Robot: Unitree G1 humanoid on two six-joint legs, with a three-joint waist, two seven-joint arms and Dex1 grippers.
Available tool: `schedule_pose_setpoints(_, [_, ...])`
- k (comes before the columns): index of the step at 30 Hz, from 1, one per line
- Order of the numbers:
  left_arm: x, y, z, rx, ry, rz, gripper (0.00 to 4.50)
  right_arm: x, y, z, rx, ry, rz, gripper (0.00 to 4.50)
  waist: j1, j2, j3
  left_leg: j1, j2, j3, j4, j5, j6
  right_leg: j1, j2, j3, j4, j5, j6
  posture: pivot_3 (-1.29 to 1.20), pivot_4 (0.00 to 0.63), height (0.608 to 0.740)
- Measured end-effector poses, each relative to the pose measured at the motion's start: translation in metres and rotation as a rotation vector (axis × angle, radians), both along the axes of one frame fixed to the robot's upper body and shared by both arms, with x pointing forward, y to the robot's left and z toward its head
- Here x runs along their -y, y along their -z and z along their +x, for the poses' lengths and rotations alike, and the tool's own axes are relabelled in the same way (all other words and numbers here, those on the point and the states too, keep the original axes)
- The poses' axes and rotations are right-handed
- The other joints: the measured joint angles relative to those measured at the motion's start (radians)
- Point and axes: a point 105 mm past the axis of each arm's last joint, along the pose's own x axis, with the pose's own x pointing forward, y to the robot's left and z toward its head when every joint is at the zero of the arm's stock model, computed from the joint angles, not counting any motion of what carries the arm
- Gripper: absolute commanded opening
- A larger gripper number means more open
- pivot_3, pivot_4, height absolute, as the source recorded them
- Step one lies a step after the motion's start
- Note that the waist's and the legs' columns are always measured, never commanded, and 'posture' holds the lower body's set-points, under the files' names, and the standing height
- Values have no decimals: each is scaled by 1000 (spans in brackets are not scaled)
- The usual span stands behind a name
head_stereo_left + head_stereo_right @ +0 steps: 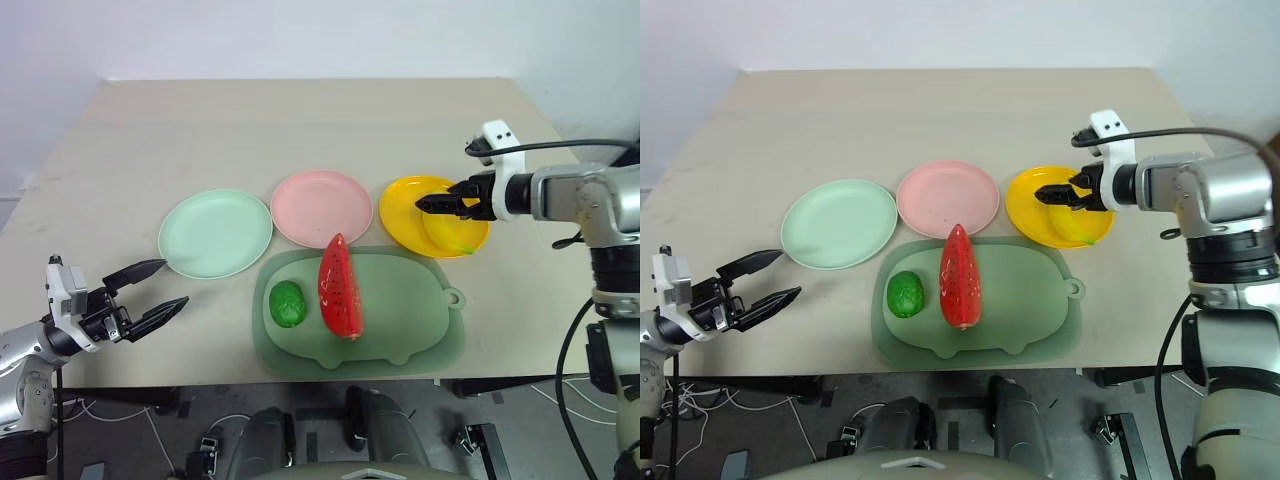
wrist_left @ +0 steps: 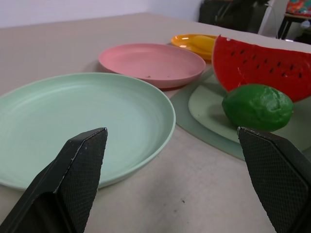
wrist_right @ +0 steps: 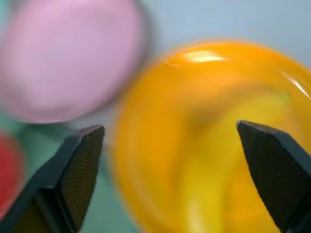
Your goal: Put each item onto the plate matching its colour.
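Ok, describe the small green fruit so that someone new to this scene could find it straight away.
Start at the large sage-green pig-shaped mat at the near edge of the beige table, in front of three round plastic plates. Two toys lie on it: the small round dark-green fruit sits at its left end, beside the red watermelon wedge with black seeds. It is the only green, rounded toy.

My right gripper [image 1: 440, 205] has two black tapered fingers; behind them sit a black wrist block, a small white camera housing and a silver-grey cylindrical forearm trailing black cable. My left gripper [image 1: 158, 289] matches: black pointed fingers [image 2: 77, 184] with cross-hatched inner pads, white module and grey forearm behind.
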Motion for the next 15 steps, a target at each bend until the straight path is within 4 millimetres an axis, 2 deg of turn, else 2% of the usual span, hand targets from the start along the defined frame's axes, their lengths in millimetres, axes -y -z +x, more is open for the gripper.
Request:
schedule_pose_setpoints(3, [0, 0, 0, 0, -1, 0, 4500, -22, -5, -19, -29, -104, 12, 4493, 0, 0, 0, 0, 0, 0, 0, 0, 0, 0, 0, 0, 0, 0, 0, 0, 150, 736])
schedule_pose_setpoints(7, [0, 0, 0, 2, -1, 1, 4500, -62, -3, -38, -130, -229, 81, 4493, -1, 0, 0, 0, 1, 0, 1, 0, 0, 0, -1, 0, 1, 1, -1, 0, 150, 736])
schedule_pose_setpoints(13, [0, 0, 0, 1, -3, 1, 4500, -102, 15, -48, -201, -304, 130, 4493, 1, 0, 0, -1, 0, 0, 1, 0, -1, 0, -1, 0, 1, 1, -1, 0, 150, 736])
schedule_pose_setpoints(15, [0, 1, 0, 0, -6, -3, 4500, -108, 27, -48, -228, -277, 122, 4493, 2, 0, 0, -1, 0, 1, 1, 0, -1, 0, -1, 0, 0, 1, -1, 0, 150, 736])
